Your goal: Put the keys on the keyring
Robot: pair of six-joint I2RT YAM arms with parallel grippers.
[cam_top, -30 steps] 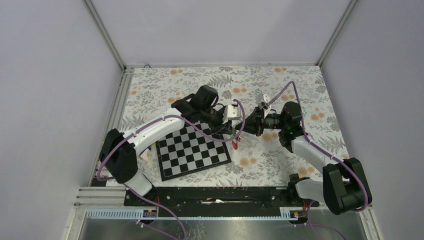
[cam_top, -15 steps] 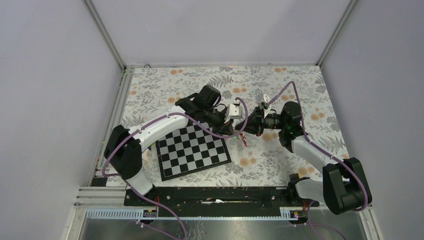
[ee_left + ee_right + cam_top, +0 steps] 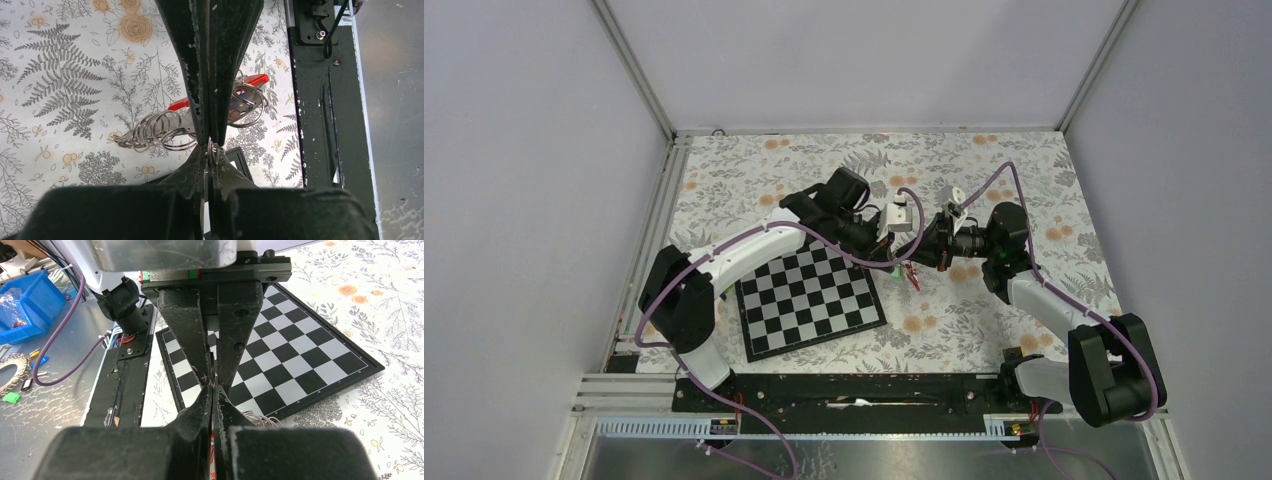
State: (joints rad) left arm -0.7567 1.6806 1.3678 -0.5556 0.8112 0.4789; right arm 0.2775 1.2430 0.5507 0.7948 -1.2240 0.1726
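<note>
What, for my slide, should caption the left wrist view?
Shut left end effector meets shut right end effector over keyring and rings.

Black-and-white chessboard (image 3: 809,298) flat on floral table cover (image 3: 1024,160), black base rail (image 3: 864,390) along near edge, blue bin (image 3: 22,305) off-table

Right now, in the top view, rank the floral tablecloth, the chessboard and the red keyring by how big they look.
1. floral tablecloth, clearly the largest
2. chessboard
3. red keyring, by far the smallest

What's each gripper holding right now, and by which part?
Both shut tip to tip: left gripper and right gripper pinch thin wire edges of the bunch of silver metal split rings; the red curved keyring dangles alongside.
</note>
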